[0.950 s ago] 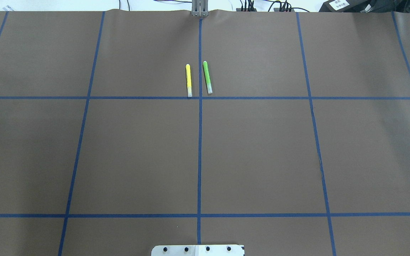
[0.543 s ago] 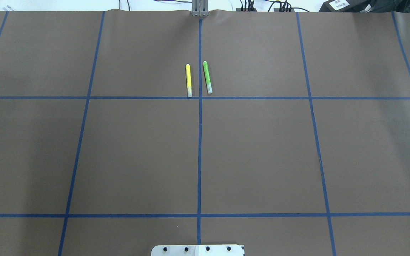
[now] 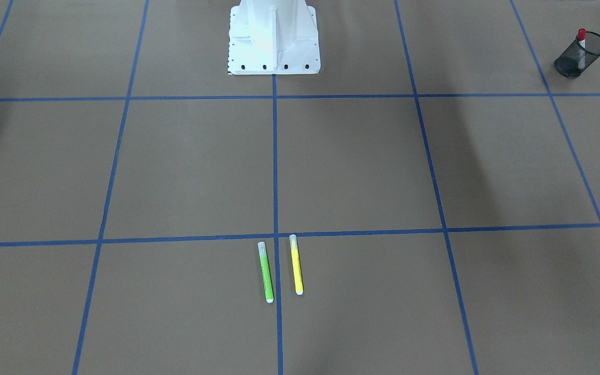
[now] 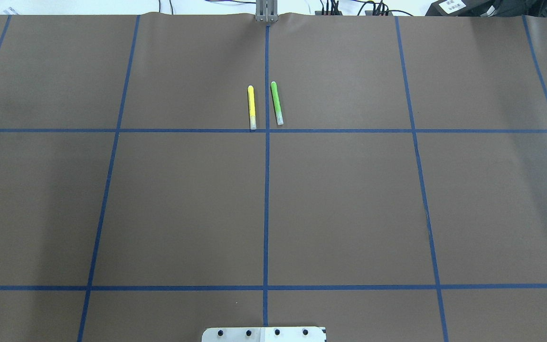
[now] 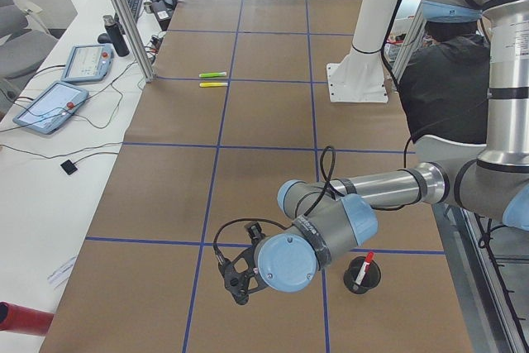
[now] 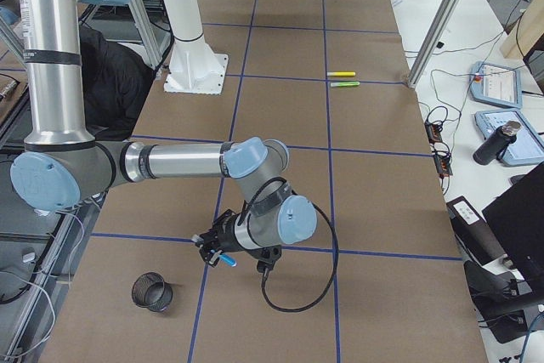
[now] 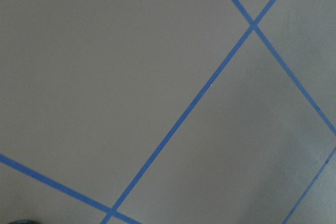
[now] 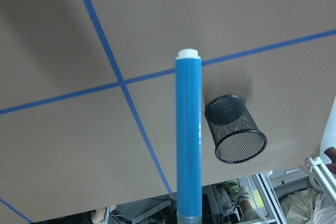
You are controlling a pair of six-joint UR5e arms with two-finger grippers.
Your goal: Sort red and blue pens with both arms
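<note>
Blue pen (image 8: pixel 189 140) is held in the right tool (image 6: pixel 217 254), which is closed on the cap end. Its white end points out over the brown table (image 4: pixel 349 213), near a black mesh cup (image 8: pixel 231 114) at the robot's right end. The red pen (image 3: pixel 582 44) stands tilted in a second mesh cup (image 3: pixel 571 65) at the far left end. The left tool (image 5: pixel 237 280) hangs just beside that cup; it is wide open. A green marker (image 3: pixel 265 272) and a yellow marker (image 3: pixel 296 264) lie side by side mid-table.
</note>
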